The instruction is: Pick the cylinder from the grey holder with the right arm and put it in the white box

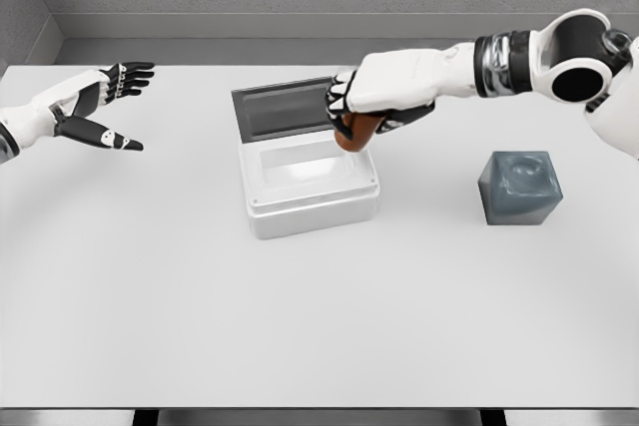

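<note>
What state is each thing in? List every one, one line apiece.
Small brown cylinder: gripped by the right robot hand, held above the box's right rear corner.
White square plastic box: open, dark lid raised behind it, nothing visible inside.
Grey cube-shaped holder: vacant, upright on the table.
Right robot hand: closed on the cylinder.
Left robot hand: open, holding nothing, at the left.

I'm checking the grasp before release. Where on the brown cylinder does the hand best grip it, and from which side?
Its upper part, from above: the right hand wraps the cylinder there, so the lower end hangs free to enter the open white box.
</note>
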